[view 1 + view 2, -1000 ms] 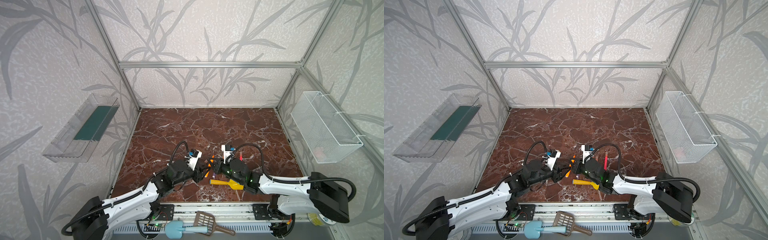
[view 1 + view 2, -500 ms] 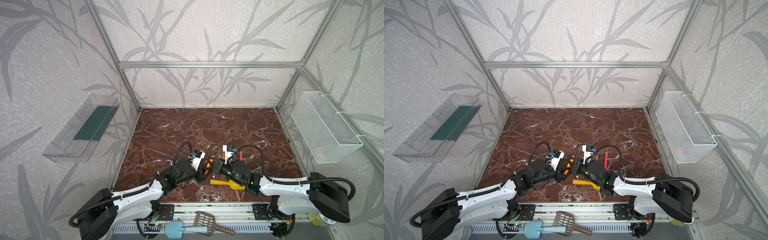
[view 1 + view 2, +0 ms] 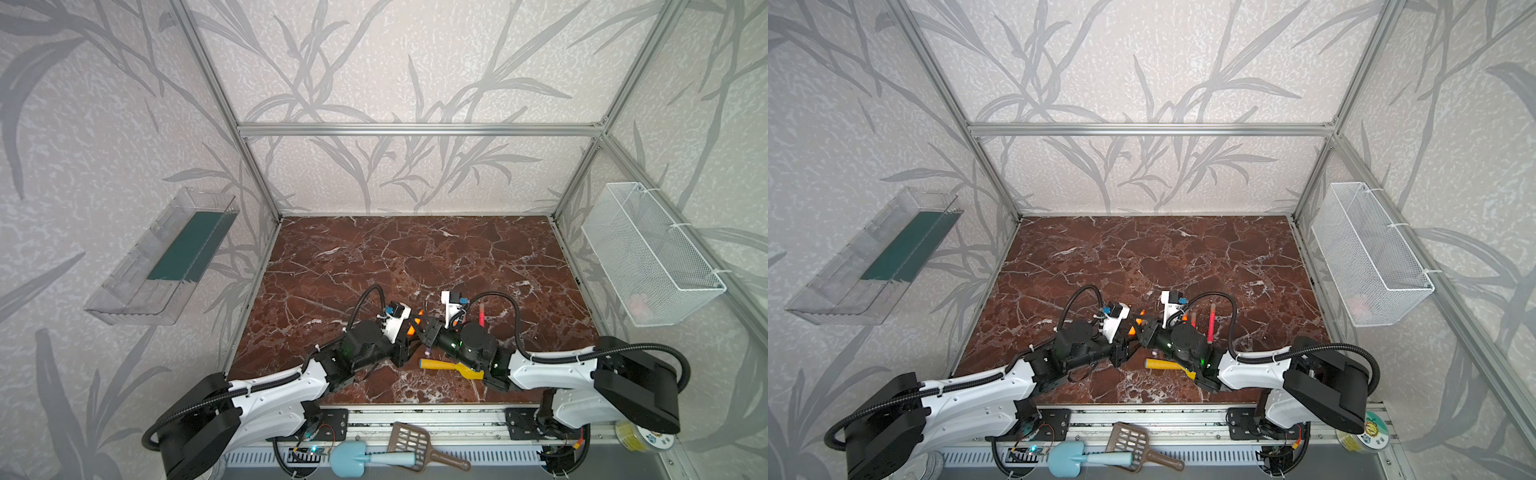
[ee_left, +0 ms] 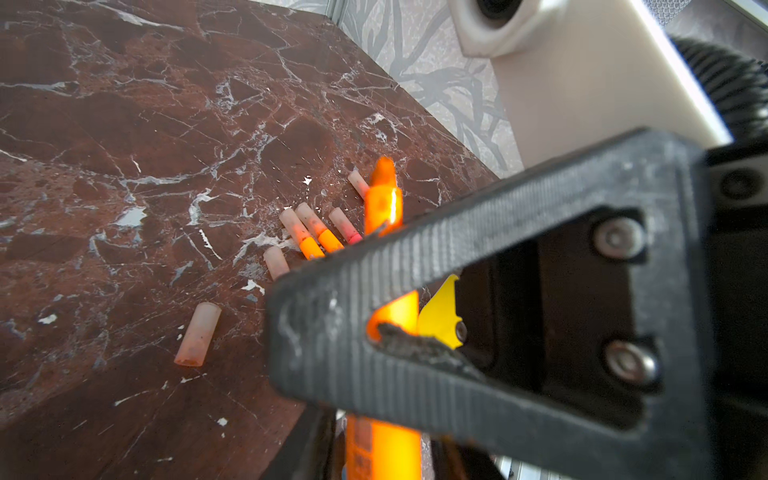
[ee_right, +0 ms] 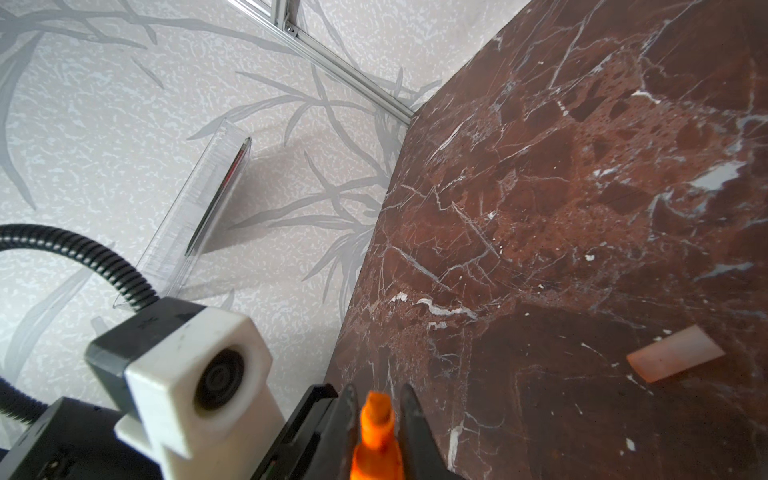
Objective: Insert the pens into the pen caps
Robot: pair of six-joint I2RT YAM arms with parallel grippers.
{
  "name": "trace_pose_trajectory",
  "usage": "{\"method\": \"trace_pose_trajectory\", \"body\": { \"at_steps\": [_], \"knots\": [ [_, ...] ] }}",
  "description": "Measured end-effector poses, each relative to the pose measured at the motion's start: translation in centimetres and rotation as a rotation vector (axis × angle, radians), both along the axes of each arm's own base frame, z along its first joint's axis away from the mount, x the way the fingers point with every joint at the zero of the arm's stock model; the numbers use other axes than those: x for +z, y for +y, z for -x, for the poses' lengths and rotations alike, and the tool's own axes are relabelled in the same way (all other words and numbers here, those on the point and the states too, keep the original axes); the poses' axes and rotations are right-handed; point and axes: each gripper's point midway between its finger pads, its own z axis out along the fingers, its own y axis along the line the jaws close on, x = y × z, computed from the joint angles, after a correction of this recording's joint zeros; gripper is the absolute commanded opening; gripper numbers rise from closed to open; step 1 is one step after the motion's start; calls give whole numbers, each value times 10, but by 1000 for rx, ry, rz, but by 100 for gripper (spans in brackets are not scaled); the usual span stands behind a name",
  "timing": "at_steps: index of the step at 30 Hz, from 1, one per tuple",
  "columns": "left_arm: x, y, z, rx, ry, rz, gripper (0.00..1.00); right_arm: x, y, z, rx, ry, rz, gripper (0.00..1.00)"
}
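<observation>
Near the table's front middle my two grippers meet around one orange pen [image 4: 384, 449]. The right gripper [image 5: 376, 415] is shut on that pen just behind its bare tip [image 5: 376, 405]; it shows in both top views [image 3: 424, 329] [image 3: 1144, 328]. The left gripper [image 4: 382, 455] flanks the pen's barrel with slim gaps on both sides, open [image 3: 409, 332]. Two loose pen caps [image 4: 197, 334] [image 4: 275, 262] lie on the marble. Beyond them lie two orange pens [image 4: 309, 245] and a pink one [image 4: 353, 237] with caps on. A red-pink pen [image 3: 481, 316] lies behind the right arm.
A yellow toy shovel [image 3: 451, 368] lies under the right wrist, with a purple pen end [image 3: 426, 351] beside it. A wire basket [image 3: 652, 257] hangs on the right wall and a clear tray [image 3: 166, 257] on the left wall. Blue [image 3: 353, 459] and brown [image 3: 411, 440] scoops lie in front of the rail.
The left arm has reached right to the right gripper, and its jaws have narrowed around the orange pen. The right gripper has kept its grip and barely moved.
</observation>
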Motion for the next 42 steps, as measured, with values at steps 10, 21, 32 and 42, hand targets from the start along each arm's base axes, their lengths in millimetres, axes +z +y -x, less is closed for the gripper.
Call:
{"method": "trace_pose_trajectory", "body": {
  "at_steps": [10,21,32,42],
  "knots": [
    [2,11,-8,79,-21,-20,0,-1,3,-1,1,1,9,38],
    [-29,89,-56,462,76,-160,0,0,-36,-8,-128,-23,214,58],
    [-51,127,-66,630,166,-245,0,-9,-48,-20,-174,-57,518,58],
    [-50,136,-66,668,173,-250,0,-53,-18,-37,-88,-6,829,57]
  ]
}}
